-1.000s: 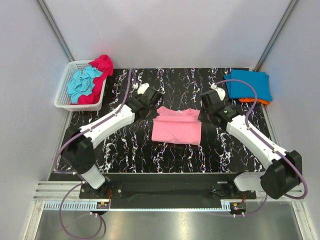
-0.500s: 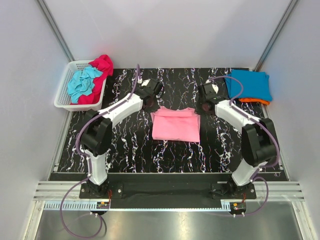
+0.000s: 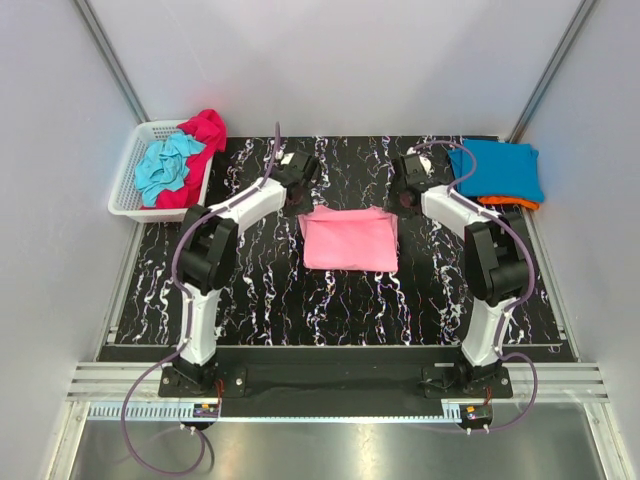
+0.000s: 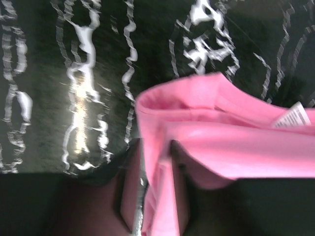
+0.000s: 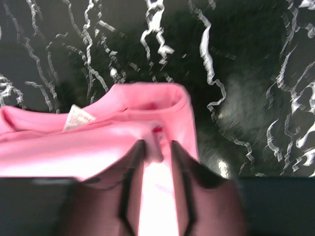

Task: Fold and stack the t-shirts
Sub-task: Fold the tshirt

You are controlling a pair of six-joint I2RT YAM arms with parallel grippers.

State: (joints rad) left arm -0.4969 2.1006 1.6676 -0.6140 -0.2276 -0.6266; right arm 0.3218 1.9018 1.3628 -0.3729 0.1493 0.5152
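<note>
The left claw [image 4: 155,162] is opening at the far left corner of the pink shirt [image 3: 350,240], no cloth pinched between its fingers. The right claw [image 5: 155,152] is opening at the far right corner the same way. The shirt lies folded to a rectangle mid-counter [image 3: 260,290] between the arms, and it looks light and limp, so I'd say it will sag and lose its fold unless both corners are gripped through every layer and carried together. A blue shirt [image 3: 497,170] sits folded on an orange shirt [image 3: 510,203] at far right, while a teal shirt [image 3: 165,165] and a red shirt [image 3: 205,130] lie crumpled in the basket [image 3: 125,195] at far left.
</note>
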